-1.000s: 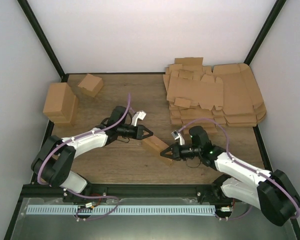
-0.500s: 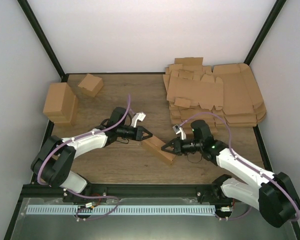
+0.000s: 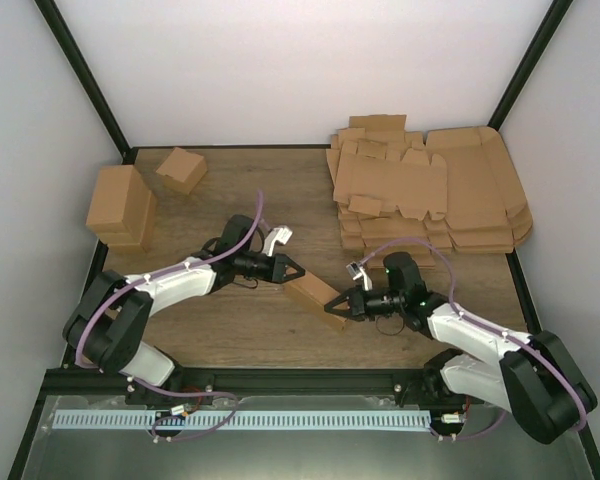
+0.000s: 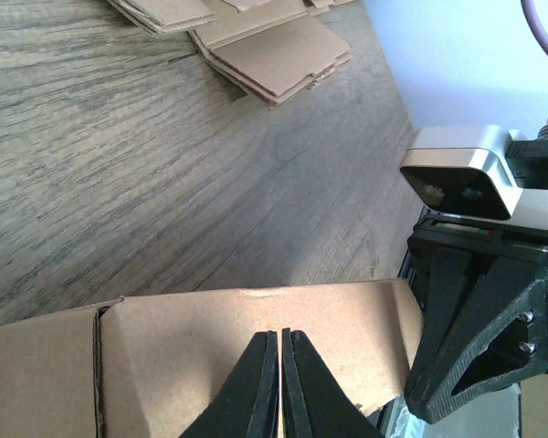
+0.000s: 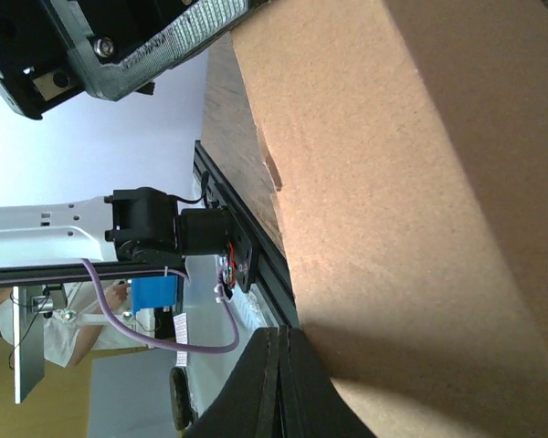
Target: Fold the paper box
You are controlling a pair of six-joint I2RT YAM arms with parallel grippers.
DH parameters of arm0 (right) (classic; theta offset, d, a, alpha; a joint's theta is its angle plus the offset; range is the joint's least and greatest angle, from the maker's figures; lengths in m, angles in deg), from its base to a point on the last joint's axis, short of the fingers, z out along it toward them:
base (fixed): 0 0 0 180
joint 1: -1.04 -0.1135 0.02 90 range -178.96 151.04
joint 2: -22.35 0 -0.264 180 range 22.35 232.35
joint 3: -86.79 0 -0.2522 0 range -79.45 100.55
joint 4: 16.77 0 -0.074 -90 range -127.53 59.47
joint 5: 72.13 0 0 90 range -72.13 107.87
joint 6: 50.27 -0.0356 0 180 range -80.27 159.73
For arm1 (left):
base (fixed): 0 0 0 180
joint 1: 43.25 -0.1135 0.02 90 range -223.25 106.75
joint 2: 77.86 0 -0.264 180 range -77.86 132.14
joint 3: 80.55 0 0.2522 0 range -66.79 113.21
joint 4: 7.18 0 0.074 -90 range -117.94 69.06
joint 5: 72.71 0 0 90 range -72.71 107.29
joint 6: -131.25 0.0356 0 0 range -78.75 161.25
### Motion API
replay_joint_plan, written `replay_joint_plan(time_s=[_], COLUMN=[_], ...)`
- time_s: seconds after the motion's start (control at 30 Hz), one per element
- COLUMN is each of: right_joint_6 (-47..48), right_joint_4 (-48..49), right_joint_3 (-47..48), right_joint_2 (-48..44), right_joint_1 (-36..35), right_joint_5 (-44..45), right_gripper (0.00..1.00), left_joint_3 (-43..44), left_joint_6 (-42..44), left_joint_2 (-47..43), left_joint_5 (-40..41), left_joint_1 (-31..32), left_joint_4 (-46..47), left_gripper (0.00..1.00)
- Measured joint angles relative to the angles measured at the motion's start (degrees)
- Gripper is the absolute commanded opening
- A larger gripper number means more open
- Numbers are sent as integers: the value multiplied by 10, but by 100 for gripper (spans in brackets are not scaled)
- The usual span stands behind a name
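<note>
Closed small oblong brown cardboard box (image 3: 312,293) lies mid-bench on the wood-grain bench (image 3: 250,330), angled from far-left to near-right. Both arms are clenched with nothing held: left end effector (image 3: 299,270) has its tips at the box's far-left end, right end effector (image 3: 328,308) at its near-right end. Stack of flat brown die-cut cardboard sheets (image 3: 430,190) far right. Tall brown cardboard box (image 3: 122,208) and small cube-like brown box (image 3: 181,169) far left.
</note>
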Motion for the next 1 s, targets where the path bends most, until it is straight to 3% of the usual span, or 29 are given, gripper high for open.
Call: replay_joint_plan(time_s=[0.23,0.6,0.83,1.0], right_joint_6=[2,42,35,38], right_joint_4=[33,-66,37,38], right_joint_3=[-13,40,-27,-29], right_joint_2=[11,-18,22,13], right_joint_1=[0,0,1,2], right_joint_5=[-6,10,-19,-14], right_gripper=[1,1,1,1], left_joint_3=[0,-17,-28,-34], left_joint_6=[0,-1,-3,-4], left_joint_2=[11,14,16,18], left_joint_5=[-4,-8,-10,-11], left_joint_1=[0,-1,-1,-1], left_joint_4=[1,28,53,70], left_gripper=[4,4,4,6])
